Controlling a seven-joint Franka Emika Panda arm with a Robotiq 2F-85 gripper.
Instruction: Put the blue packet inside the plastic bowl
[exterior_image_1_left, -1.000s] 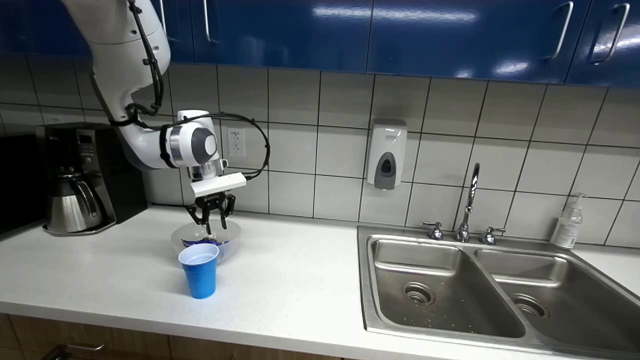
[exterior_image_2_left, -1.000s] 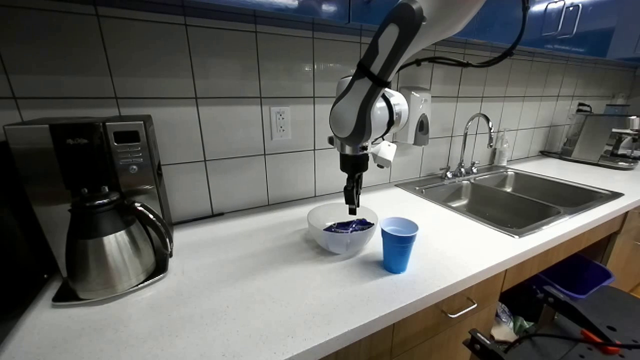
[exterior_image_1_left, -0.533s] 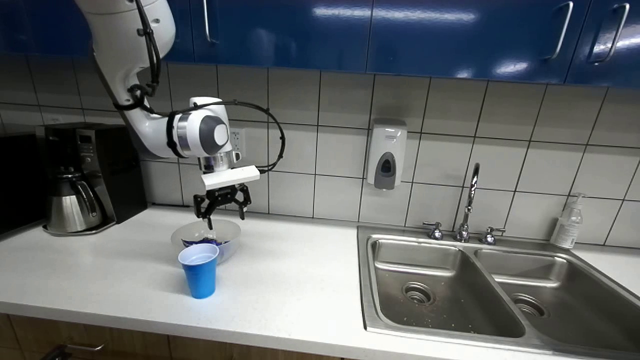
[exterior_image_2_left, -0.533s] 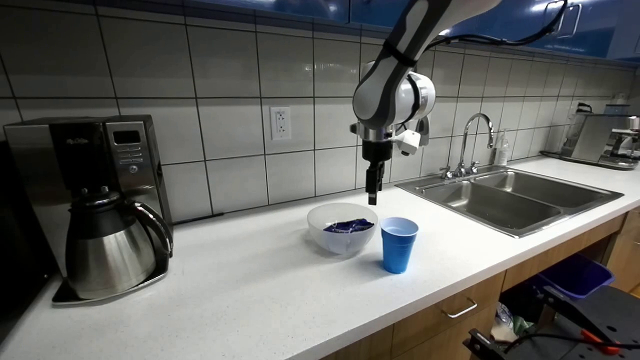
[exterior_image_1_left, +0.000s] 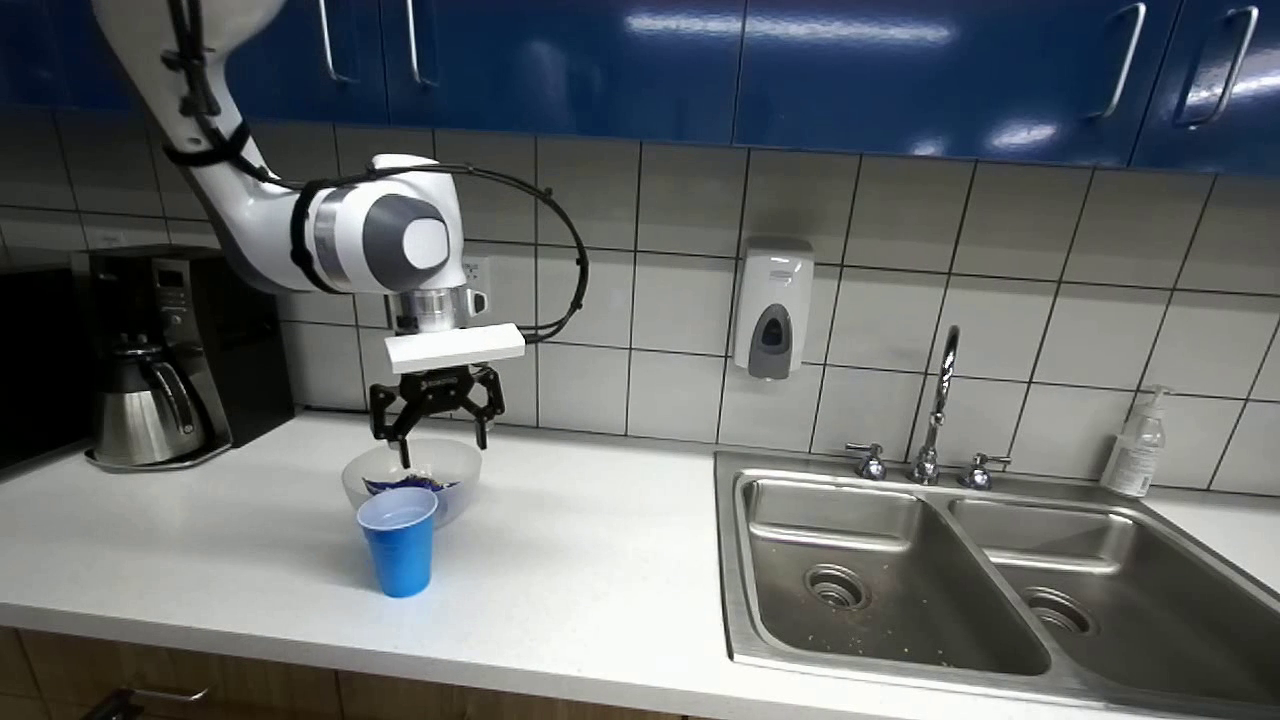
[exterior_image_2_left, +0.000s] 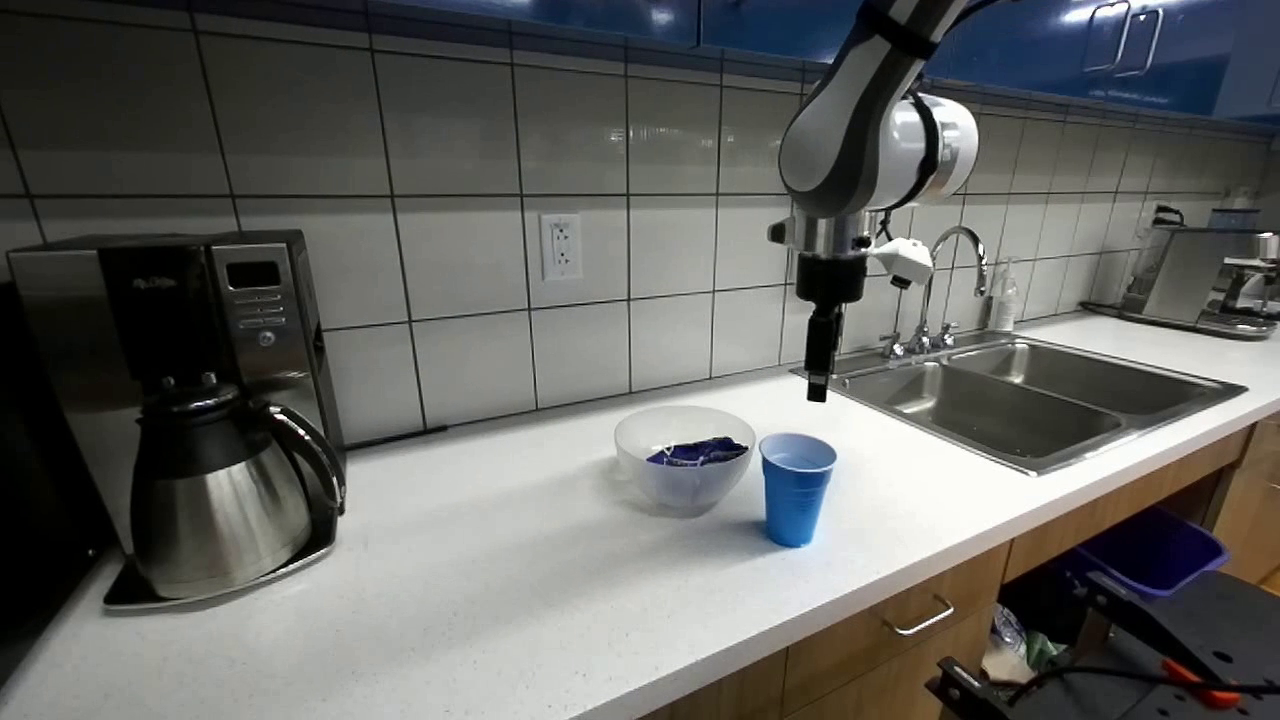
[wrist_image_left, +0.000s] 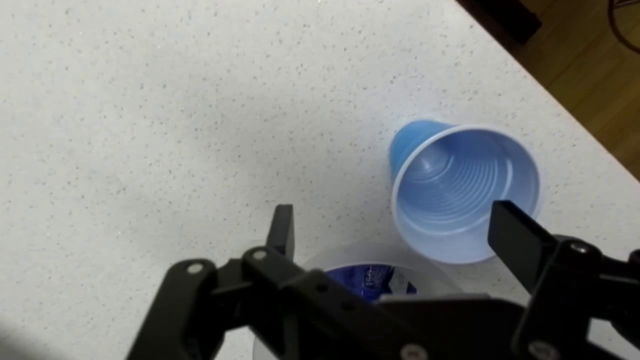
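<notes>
Up top, glossy blue cabinets (exterior_image_1_left: 640, 75) gleam, white light (exterior_image_1_left: 840, 30) streaking right across them! Beneath runs the pale tiled wall (exterior_image_1_left: 680, 300), ruled darkly into a grid, a white socket (exterior_image_2_left: 561, 246) set into it. Down we come to the speckled tabletop (wrist_image_left: 150, 125), steel double sink (exterior_image_1_left: 880, 620) let in, wood-fronted drawers (exterior_image_2_left: 860, 640) below, and brown floorboards (wrist_image_left: 595, 85) peeking past its edge.

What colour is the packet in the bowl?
The packet is deep blue with whitish markings, clearest in the wrist view, though partly hidden.
</notes>
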